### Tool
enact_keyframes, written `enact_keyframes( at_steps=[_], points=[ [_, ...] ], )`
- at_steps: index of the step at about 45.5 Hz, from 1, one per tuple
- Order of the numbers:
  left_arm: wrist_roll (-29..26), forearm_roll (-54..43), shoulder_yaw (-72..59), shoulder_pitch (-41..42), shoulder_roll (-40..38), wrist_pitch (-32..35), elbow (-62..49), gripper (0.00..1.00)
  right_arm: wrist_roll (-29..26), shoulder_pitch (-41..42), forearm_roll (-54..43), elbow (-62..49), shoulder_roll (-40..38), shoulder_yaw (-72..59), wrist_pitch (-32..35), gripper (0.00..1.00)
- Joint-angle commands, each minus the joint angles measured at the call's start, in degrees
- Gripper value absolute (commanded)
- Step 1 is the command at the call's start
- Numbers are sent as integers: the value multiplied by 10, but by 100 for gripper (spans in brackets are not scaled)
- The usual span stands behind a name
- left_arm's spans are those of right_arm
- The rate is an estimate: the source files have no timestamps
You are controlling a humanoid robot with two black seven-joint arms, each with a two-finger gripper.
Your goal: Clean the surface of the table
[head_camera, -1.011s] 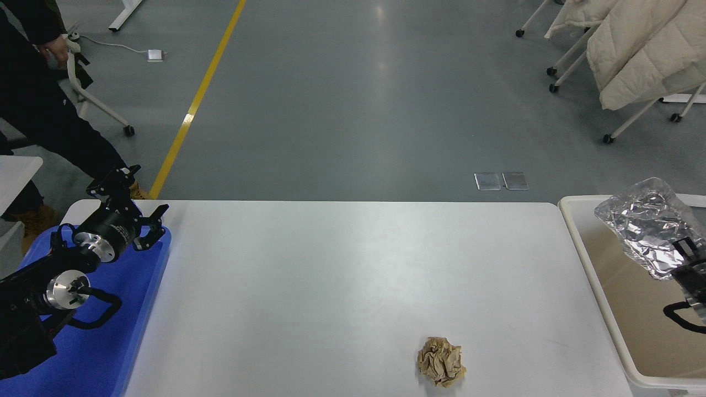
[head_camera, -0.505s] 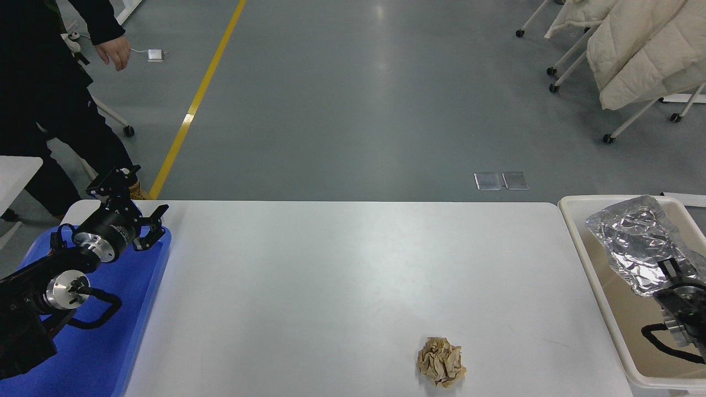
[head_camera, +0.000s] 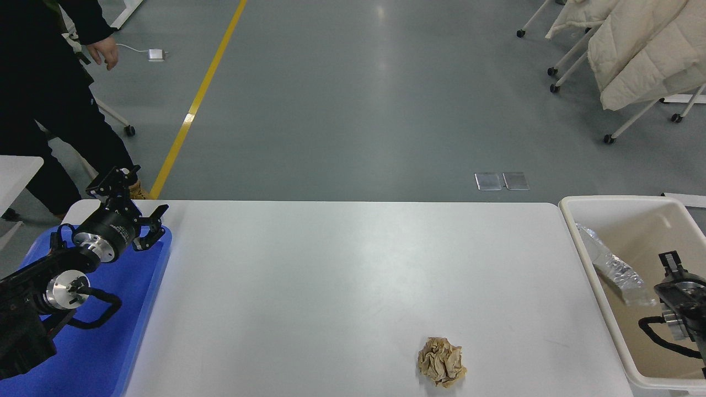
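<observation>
A: One piece of litter is left on the desk (head_camera: 342, 275): the crumpled brown paper ball (head_camera: 441, 361), near the front edge and right of centre.

B: And the foil?

A: Half a second ago the right gripper (head_camera: 670, 263) held the silver foil bag (head_camera: 612, 267) up over the cream bin (head_camera: 573, 231). Now the bag is dropping into the bin near its left wall, and the gripper sits low beside it.

B: So it let go?

A: I judge so, but I cannot tell how far its fingers are spread. The left gripper (head_camera: 144, 229) hangs parked over the blue tray (head_camera: 149, 309), fingers apart and empty.

B: Next, then?

A: Probably the paper ball.
</observation>
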Motion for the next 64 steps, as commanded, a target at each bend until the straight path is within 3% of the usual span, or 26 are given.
enact_keyframes(
  at_steps=[1, 14, 25, 37, 49, 64],
  points=[
    [0, 0, 0, 0, 0, 0, 0, 100, 0, 8, 4, 2, -12, 5, 0, 100],
    [0, 0, 0, 0, 0, 0, 0, 100, 2, 43, 4, 42, -59, 6, 7, 100],
    [0, 0, 0, 0, 0, 0, 0, 100, 3, 79, 4, 221, -184, 16, 5, 100],
    [0, 0, 0, 0, 0, 0, 0, 100, 3, 71, 3, 361, -254, 230, 10, 100],
    [0, 0, 0, 0, 0, 0, 0, 100, 3, 27, 3, 460, -234, 326, 10, 100],
    [0, 0, 0, 0, 0, 0, 0, 100, 10, -27, -5, 446, -86, 426, 10, 100]
  ],
)
